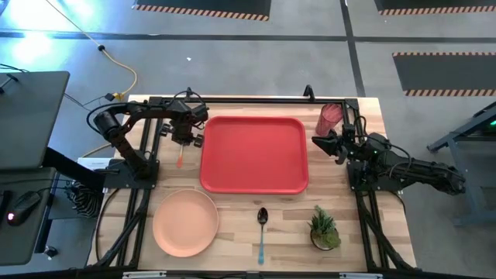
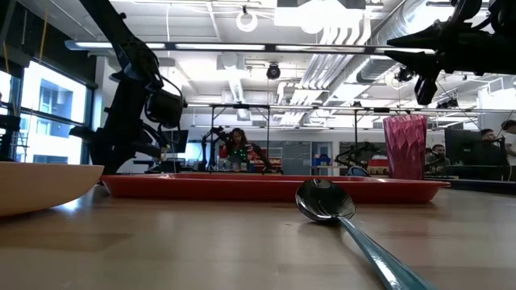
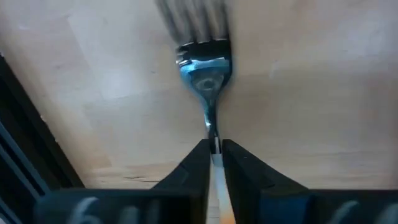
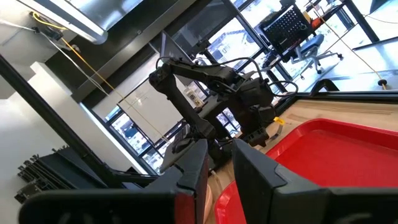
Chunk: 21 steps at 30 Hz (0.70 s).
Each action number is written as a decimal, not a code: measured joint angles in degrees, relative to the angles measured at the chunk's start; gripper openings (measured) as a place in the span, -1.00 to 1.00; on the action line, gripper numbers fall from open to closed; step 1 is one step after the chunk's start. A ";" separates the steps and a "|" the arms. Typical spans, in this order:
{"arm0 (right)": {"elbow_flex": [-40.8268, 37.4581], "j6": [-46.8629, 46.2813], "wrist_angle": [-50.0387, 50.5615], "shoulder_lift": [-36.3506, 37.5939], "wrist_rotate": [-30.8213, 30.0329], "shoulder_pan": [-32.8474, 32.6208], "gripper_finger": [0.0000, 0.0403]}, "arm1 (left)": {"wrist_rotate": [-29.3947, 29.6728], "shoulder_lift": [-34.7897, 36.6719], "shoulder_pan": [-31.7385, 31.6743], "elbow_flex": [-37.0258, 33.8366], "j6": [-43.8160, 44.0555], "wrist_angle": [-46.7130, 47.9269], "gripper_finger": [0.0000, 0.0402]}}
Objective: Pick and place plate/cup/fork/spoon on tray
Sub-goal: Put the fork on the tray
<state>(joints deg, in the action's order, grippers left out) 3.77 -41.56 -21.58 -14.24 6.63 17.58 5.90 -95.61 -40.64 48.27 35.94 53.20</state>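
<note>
Closest to the left wrist lens, the left gripper [image 3: 214, 158] has its jaws clamped on the fork [image 3: 205, 68] at the thin neck above the handle. Light, stiff and slick metal there; a hold lower on the orange handle would likely twist less. It still lies on the wood just beside the tray [image 1: 254, 153], which holds nothing. The right gripper [image 1: 322, 142] waits by the cup [image 1: 329, 118], its jaws nearly together. Plate [image 1: 185, 222] and spoon [image 1: 262, 226] lie on the table [image 1: 232, 232], off the tray
</note>
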 joint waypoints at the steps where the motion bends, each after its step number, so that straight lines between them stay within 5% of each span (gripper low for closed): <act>1: 0.00 0.01 -0.01 0.00 0.00 0.00 -0.67 | -0.06 0.00 0.01 0.00 -0.13 -0.01 -0.92; 13: 0.00 0.02 0.00 0.00 0.00 0.00 -0.67 | -1.45 0.93 0.13 -0.22 -0.15 -0.03 -0.97; 21: 0.00 2.05 0.00 0.00 -0.04 0.00 -0.67 | -4.00 8.63 0.26 -0.22 -0.16 -0.13 -0.96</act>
<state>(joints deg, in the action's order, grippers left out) 3.77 -39.51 -21.58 -14.24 6.59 17.58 1.90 -86.98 -40.38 48.05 35.78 53.07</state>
